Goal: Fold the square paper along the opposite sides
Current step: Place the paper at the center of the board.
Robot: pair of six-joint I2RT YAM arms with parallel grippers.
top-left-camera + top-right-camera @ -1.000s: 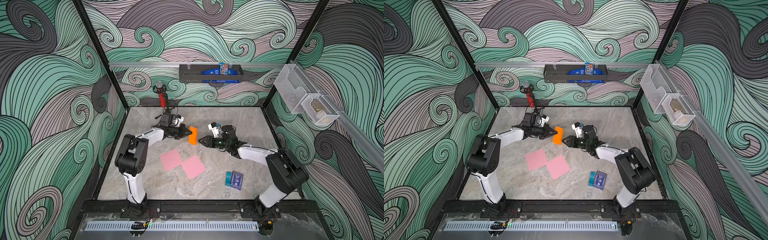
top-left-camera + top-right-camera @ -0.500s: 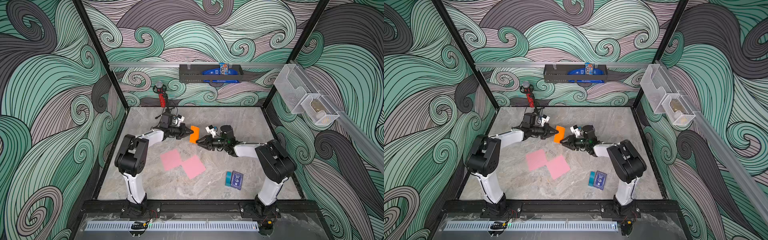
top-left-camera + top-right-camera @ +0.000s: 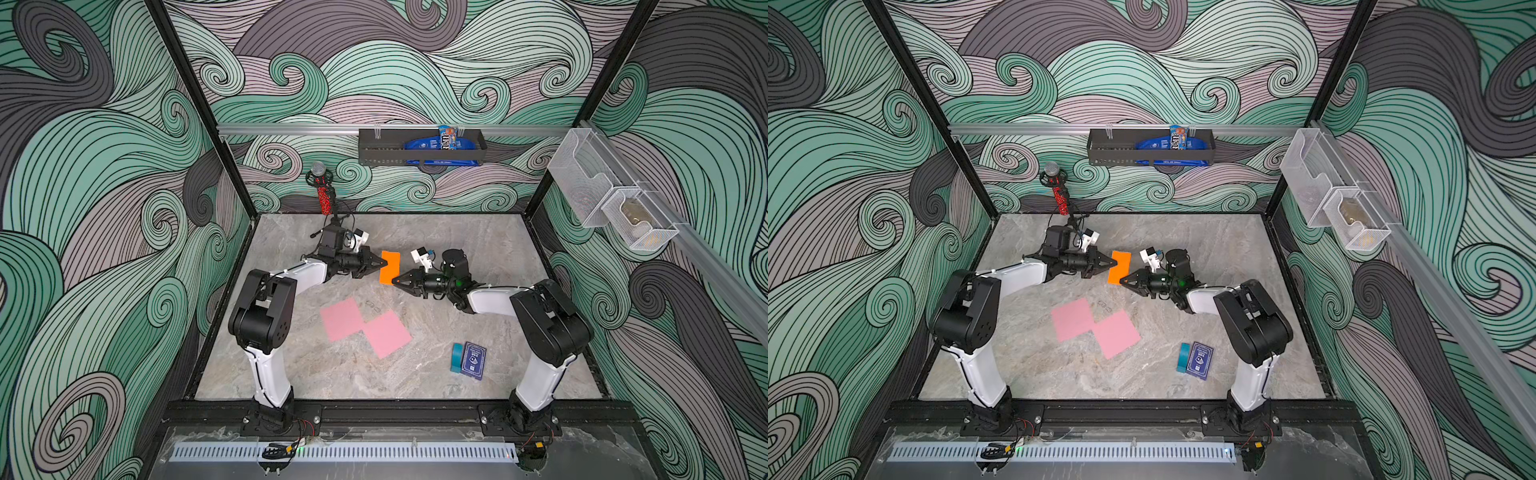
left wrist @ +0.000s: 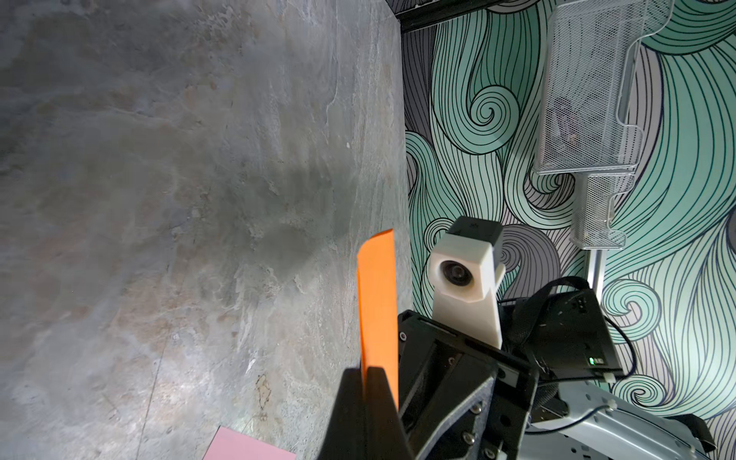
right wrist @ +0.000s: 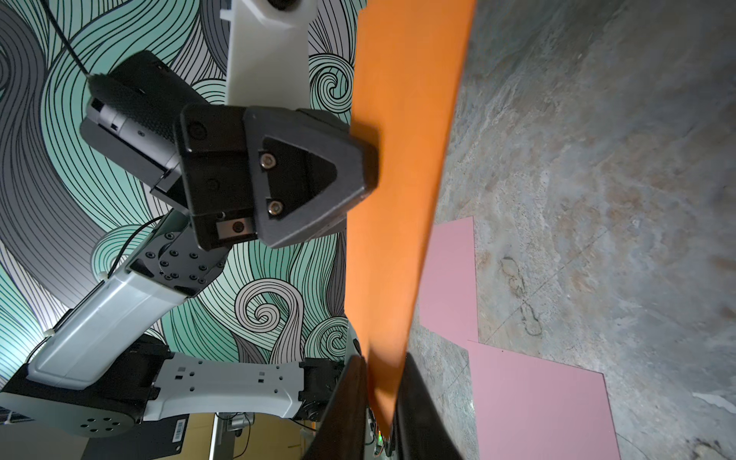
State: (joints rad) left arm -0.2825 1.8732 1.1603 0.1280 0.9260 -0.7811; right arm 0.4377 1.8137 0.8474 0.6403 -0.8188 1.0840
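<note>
An orange paper [image 3: 390, 268] [image 3: 1119, 267] is held upright above the table, edge-on to both arms. My left gripper [image 3: 384, 262] [image 4: 364, 370] is shut on its left edge. In the left wrist view the orange paper [image 4: 376, 310] rises out of the pinched jaws. My right gripper [image 3: 394, 281] [image 5: 384, 362] meets the sheet's lower near corner from the right. Its jaws stand narrowly apart on either side of the orange paper [image 5: 398, 179], so the right gripper is open. Two pink square papers [image 3: 343, 319] [image 3: 386, 333] lie flat on the table nearer the front, corners overlapping.
A dark blue card box [image 3: 473, 360] with a teal piece [image 3: 456, 357] beside it lies front right. A microphone on a stand [image 3: 322, 191] rises at the back left. A black wall basket [image 3: 419, 147] hangs on the back wall and mesh bins [image 3: 602, 199] on the right wall.
My right gripper has moved left to the orange paper's lower corner and its jaws have narrowed around it. The left gripper has kept its hold, shifting slightly.
</note>
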